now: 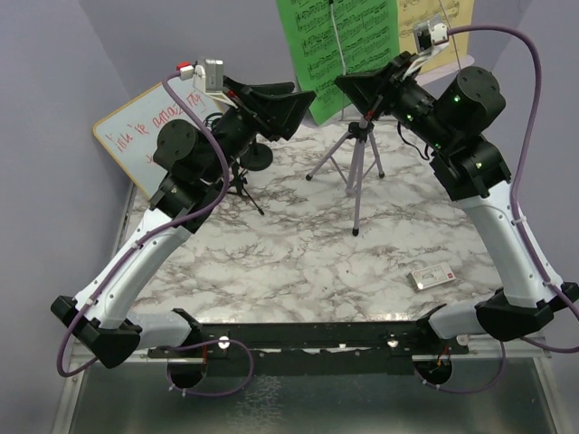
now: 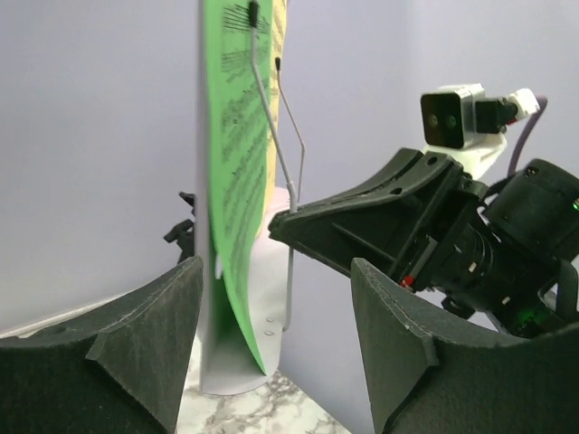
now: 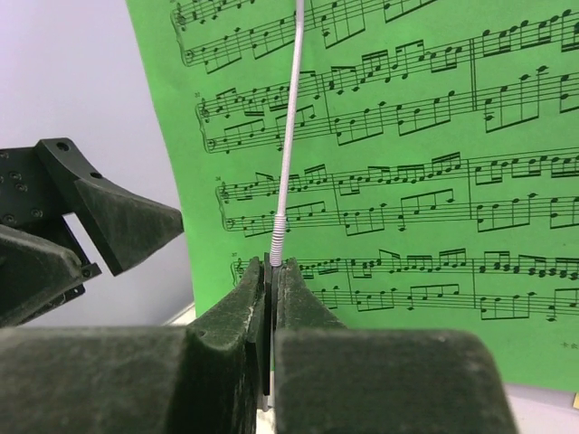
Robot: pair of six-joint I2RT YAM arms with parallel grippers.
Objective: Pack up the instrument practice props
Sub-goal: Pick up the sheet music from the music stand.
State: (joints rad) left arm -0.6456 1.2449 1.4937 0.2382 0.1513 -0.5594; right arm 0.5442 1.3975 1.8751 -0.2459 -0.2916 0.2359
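**Desk:** What's nearest on your feed?

**Me:** On my overhead view, a small white device (image 1: 436,276) lies flat on the marble table (image 1: 298,262), near my right arm's base. It carries a red mark, and I can't read its label.

**Desk:** Further in?

**Me:** A stand (image 1: 356,194) on lilac legs is mid-table, below my right claw. I can't tell whether it carries the rack. Left of it are the black tripod (image 1: 237,185) and, just beyond, the round-base holder (image 1: 260,156), both partly under my left arm. Behind them a whiteboard (image 1: 136,136) leans at the left wall. Its red writing shows "amazi"; the arm covers the rest.

**Desk:** And the claws?

**Me:** Both are up at the rack (image 2: 222,375) by the back wall. My right gripper (image 3: 271,267) is pressed together, pinching the white wire (image 3: 289,136) that runs up across the green sheet (image 3: 407,181). My left gripper (image 2: 276,280) is spread wide and holds nothing. It faces the sheet's edge, near the right one but apart from it.

**Desk:** Anything legible on the pages?

**Me:** The green sheet has printed staves of black notes, and the bar numbers are too tiny to read. The yellow sheet (image 1: 443,23) stands just right of it.
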